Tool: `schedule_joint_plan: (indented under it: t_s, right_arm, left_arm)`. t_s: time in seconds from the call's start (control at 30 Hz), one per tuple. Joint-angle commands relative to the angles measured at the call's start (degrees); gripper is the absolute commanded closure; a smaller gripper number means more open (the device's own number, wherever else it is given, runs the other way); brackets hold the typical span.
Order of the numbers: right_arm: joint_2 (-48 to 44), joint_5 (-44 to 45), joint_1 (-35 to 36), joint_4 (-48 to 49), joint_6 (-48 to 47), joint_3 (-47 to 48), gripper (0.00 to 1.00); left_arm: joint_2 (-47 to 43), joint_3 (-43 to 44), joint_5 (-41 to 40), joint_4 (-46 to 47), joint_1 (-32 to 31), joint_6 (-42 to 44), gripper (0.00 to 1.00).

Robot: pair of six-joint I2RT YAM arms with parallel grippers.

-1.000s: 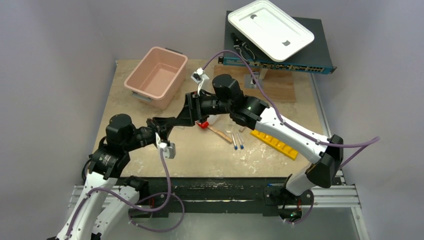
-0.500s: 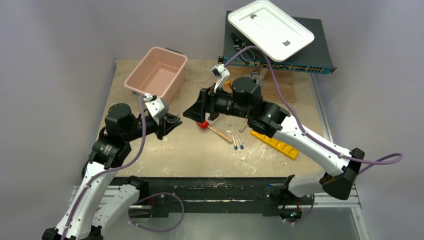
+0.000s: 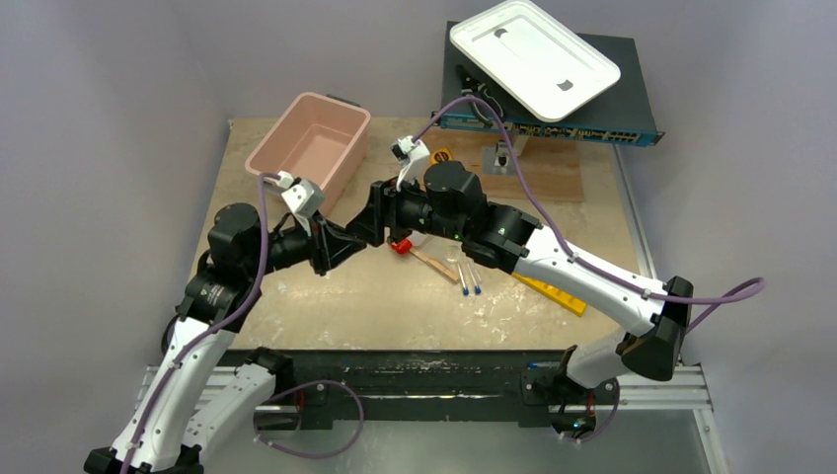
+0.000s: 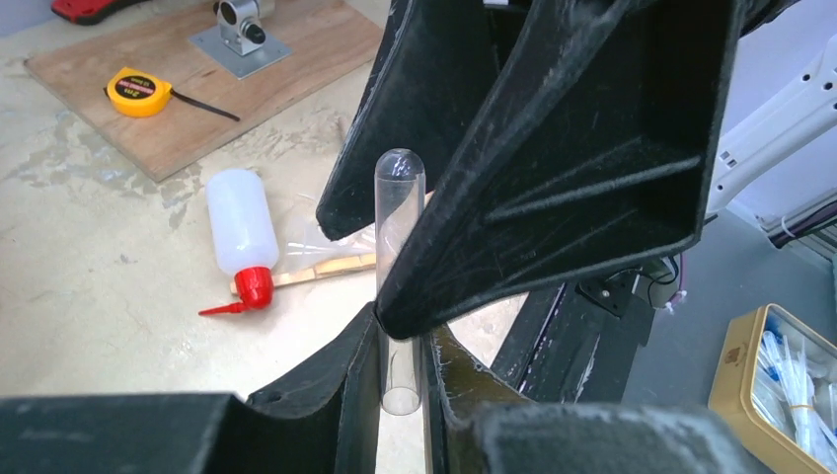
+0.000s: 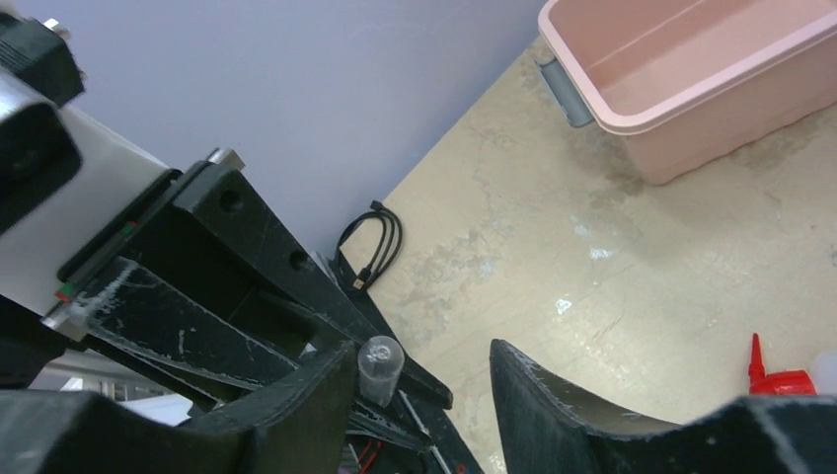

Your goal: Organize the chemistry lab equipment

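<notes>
My left gripper point(image 4: 402, 387) is shut on the open end of a clear tube point(image 4: 400, 247), held above the table. My right gripper point(image 5: 419, 395) is open around the tube's rounded end point(image 5: 379, 367), which sits beside one finger. In the top view the two grippers meet tip to tip, left point(image 3: 345, 245) and right point(image 3: 370, 219). The squeeze bottle with a red nozzle point(image 4: 240, 222) lies on the table beside a wooden stick point(image 4: 326, 269). Thin tubes with blue tips point(image 3: 469, 281) and the yellow rack point(image 3: 553, 293) lie to the right.
A pink bin point(image 3: 309, 148) stands at the back left. A white tray point(image 3: 533, 54) rests on a dark box at the back right. A yellow tape measure point(image 3: 441, 155) lies on a wooden board point(image 3: 553, 178).
Half a second ago the two grippers were apart. They have come together again, the right one moving left over the tube in my left gripper.
</notes>
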Motion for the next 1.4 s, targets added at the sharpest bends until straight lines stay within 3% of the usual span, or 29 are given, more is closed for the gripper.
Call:
schedule_joint_plan:
  t_s: [0.0, 0.33, 0.43, 0.47, 0.5, 0.67, 0.8, 1.0, 1.13, 1.37]
  right_arm:
    - [-1.0, 2.8, 0.6, 4.2, -0.4, 2.2, 0.53]
    - [-0.8, 4.3, 0.8, 3.5, 0.2, 1.5, 1.00]
    - [-1.3, 7.5, 0.7, 0.7, 0.1, 1.2, 1.00]
    - [-1.7, 8.8, 0.8, -0.8, 0.2, 1.0, 1.00]
    - [-2.4, 10.0, 0.7, -2.5, 0.3, 0.3, 1.00]
    - [-8.6, 27.6, -0.3, -11.7, 1.9, -10.8, 1.00]
    - [-13.9, 39.4, -3.1, -21.0, 10.4, -19.9, 1.00]
    - [-24.1, 47.0, -10.4, -29.8, 22.0, -31.1, 1.00]
    - [-27.8, 53.2, -12.3, -33.9, 25.0, -32.7, 1.00]
    - [-24.1, 61.3, -14.5, -36.6, 27.2, -31.7, 1.00]
  left_arm:
    - [-0.2, -0.9, 0.1, 2.5, -0.2, -4.0, 1.00]
    - [-0.4, -1.3, -2.3, 2.8, -0.2, -5.6, 0.98]
    - [-0.1, 0.6, -5.3, 0.7, -0.2, -4.9, 0.27]
    - [0.0, 1.5, -6.4, -0.5, -0.2, -4.3, 0.11]
    - [0.2, 2.3, -7.3, -2.2, -0.2, -3.6, 0.04]
    - [3.3, 5.6, -10.3, -12.2, -0.2, 2.5, 0.00]
    - [7.9, 8.1, -9.5, -19.9, 2.3, 6.5, 0.00]
    - [17.6, 14.8, -7.8, -32.5, 4.2, 14.5, 0.00]
    - [18.8, 14.4, -8.5, -33.1, 4.3, 17.5, 0.00]
    - [19.5, 14.8, -7.5, -33.7, 4.3, 19.0, 0.00]
